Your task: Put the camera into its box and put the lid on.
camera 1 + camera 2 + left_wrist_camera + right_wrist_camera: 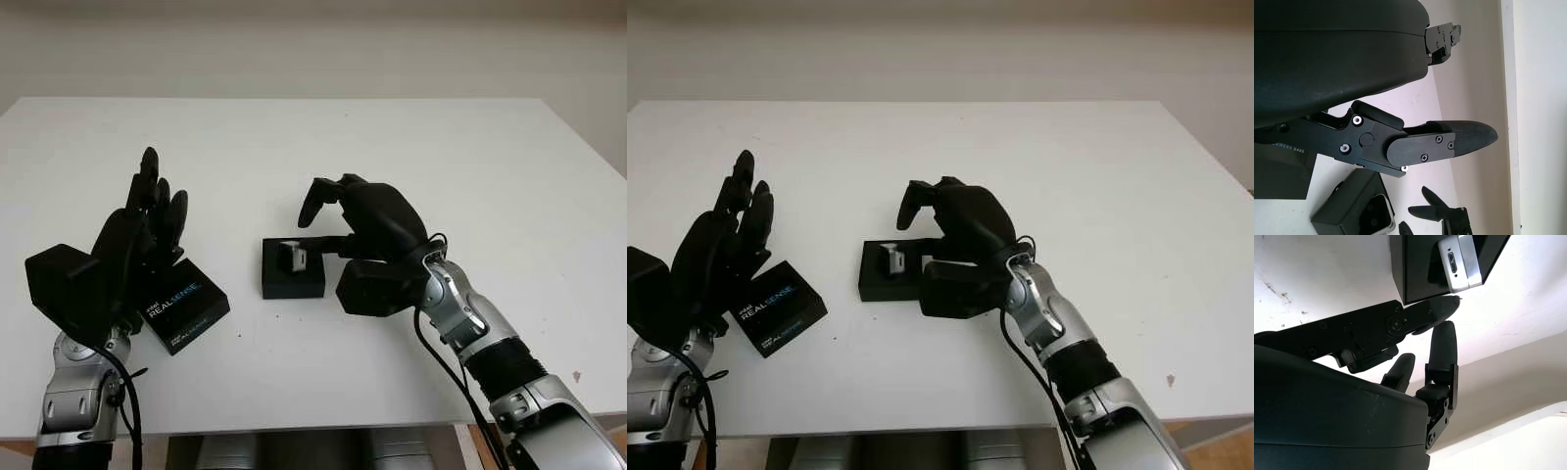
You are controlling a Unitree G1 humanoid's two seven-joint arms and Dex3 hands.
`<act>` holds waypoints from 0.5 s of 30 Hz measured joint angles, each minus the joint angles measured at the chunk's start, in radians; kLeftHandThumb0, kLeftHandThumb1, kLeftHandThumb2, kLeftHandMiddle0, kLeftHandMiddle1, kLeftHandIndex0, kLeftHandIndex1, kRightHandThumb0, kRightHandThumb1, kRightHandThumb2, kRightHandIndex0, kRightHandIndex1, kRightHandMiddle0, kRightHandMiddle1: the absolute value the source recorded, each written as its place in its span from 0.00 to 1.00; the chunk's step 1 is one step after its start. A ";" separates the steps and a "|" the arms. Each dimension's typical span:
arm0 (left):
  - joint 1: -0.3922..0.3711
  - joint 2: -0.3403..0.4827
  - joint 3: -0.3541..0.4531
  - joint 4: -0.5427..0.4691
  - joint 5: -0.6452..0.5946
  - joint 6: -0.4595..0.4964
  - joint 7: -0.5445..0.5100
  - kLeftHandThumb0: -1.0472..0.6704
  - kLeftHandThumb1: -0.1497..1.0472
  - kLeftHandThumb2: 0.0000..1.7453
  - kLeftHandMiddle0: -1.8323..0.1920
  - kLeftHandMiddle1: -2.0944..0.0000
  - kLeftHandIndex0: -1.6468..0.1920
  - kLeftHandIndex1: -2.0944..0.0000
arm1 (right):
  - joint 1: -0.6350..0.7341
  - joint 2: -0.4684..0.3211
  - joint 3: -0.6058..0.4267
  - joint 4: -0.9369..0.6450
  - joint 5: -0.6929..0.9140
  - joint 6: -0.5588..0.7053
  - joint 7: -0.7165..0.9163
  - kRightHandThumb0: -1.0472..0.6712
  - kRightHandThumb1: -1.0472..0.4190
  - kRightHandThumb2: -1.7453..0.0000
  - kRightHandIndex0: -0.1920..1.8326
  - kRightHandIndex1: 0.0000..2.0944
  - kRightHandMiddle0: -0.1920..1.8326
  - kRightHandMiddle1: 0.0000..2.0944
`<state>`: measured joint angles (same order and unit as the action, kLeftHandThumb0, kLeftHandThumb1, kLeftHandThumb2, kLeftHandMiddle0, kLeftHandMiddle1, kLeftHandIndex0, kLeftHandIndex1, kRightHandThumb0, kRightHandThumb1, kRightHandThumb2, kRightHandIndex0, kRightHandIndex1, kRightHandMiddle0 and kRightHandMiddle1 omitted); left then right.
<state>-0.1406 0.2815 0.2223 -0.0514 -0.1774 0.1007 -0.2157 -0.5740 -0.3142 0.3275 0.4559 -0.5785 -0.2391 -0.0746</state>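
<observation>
Left hand (137,230) and right hand (362,220): matte black moulded shells, each with three jointed fingers built from flat black links. Finger links (1420,147) are fastened with small silver screws and end in rounded, finely textured tips. A black block-shaped housing (69,284) sits at the left wrist. Forearms (456,308) are brushed silver metal segments, with a ribbed black collar (505,367) further down the right arm. Thin black cables (436,357) run loosely along both forearms.
</observation>
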 measured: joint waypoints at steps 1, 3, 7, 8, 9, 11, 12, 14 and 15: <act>0.000 0.000 0.000 0.000 0.000 0.000 0.001 0.18 1.00 0.30 1.00 1.00 1.00 1.00 | 0.000 0.000 -0.003 0.002 0.009 0.000 0.005 0.38 0.04 0.97 0.22 0.40 0.30 0.72; 0.000 0.000 0.000 0.000 0.000 0.001 0.001 0.18 1.00 0.30 1.00 1.00 1.00 1.00 | 0.000 0.001 -0.010 0.003 0.021 0.000 0.017 0.38 0.04 0.97 0.21 0.39 0.30 0.72; 0.000 0.000 0.001 0.000 0.000 0.001 0.001 0.18 1.00 0.31 1.00 1.00 1.00 1.00 | 0.000 0.001 -0.022 0.003 0.038 0.000 0.032 0.38 0.04 0.97 0.21 0.38 0.30 0.72; 0.000 0.000 0.000 0.000 0.000 0.002 0.001 0.18 1.00 0.30 1.00 1.00 1.00 1.00 | 0.000 0.001 -0.022 0.002 0.041 0.000 0.038 0.38 0.04 0.97 0.21 0.38 0.29 0.73; 0.000 0.000 0.001 0.000 0.000 0.003 0.001 0.18 1.00 0.30 1.00 1.00 1.00 1.00 | 0.000 0.001 -0.022 0.002 0.045 0.000 0.045 0.37 0.04 0.97 0.21 0.38 0.29 0.73; 0.000 0.000 0.001 0.000 0.000 0.005 0.002 0.18 1.00 0.30 1.00 1.00 1.00 1.00 | 0.000 0.001 -0.023 -0.001 0.049 0.002 0.057 0.37 0.04 0.97 0.22 0.38 0.30 0.73; 0.000 0.000 0.000 0.000 0.000 0.005 0.002 0.18 1.00 0.30 1.00 1.00 1.00 1.00 | 0.000 0.001 -0.023 -0.005 0.049 0.004 0.061 0.37 0.04 0.97 0.22 0.38 0.30 0.73; 0.000 0.000 0.000 0.000 0.000 0.005 0.001 0.18 1.00 0.30 1.00 1.00 1.00 1.00 | 0.001 0.002 -0.023 -0.016 0.051 0.010 0.069 0.37 0.04 0.97 0.22 0.38 0.30 0.73; 0.000 0.000 0.001 0.000 0.000 0.005 0.001 0.18 1.00 0.31 1.00 1.00 1.00 1.00 | 0.002 0.002 -0.024 -0.021 0.053 0.012 0.073 0.36 0.04 0.97 0.21 0.37 0.29 0.72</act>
<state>-0.1406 0.2814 0.2228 -0.0515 -0.1775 0.1055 -0.2150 -0.5721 -0.3119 0.3039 0.4350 -0.5257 -0.2276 -0.0016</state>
